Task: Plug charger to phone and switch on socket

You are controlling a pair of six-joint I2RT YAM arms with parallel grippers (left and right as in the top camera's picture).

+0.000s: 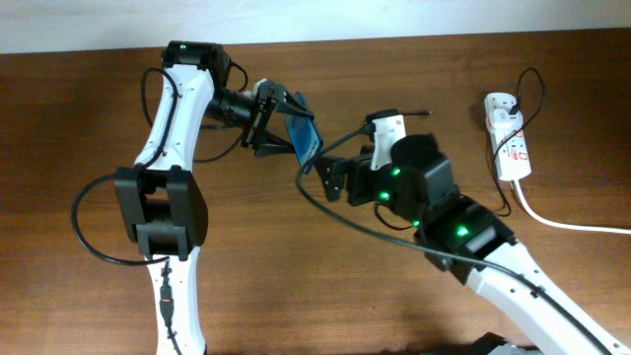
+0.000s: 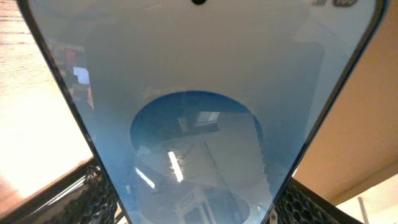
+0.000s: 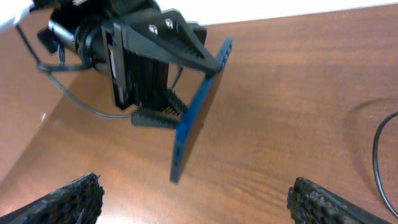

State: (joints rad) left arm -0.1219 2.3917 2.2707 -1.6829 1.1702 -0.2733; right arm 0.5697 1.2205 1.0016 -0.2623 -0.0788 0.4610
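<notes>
Left wrist view: phone (image 2: 199,124) fills the frame, blue screen with a darker oval, glare on the glass. Ribbed pads (image 2: 93,193) show at both lower corners, on its long edges. So the left gripper (image 1: 281,123) is clamped on the phone, which is lifted off the table (image 1: 99,89) and tilted.

Right wrist view: right gripper (image 3: 202,200) is spread wide with nothing between its pads. The phone sits edge-on ahead of it, near but apart, with its free short end pointing down towards this gripper.

Handling, as a judgement:
- **Phone:** stiff, slim and fairly light, with slick, breakable glass. Gripping the edges is right. The short end with the port should be kept clear.
- **Charger (image 1: 539,91):** thin, limp and curly, and will spring around. Best pinched on the hard plug tip just behind the connector, not on loose cable. I cannot tell where the tip lies.

Further off, by the far table edge: socket (image 1: 510,148), a white strip with red marks, lying flat and well apart from both arms. It looks light and may slide when the switch is pressed, so pushing straight down seems safest. A thick white cord (image 1: 562,222) runs off to the side.

Count: one phone, one charger cable, one socket, one white cord, two grippers.
</notes>
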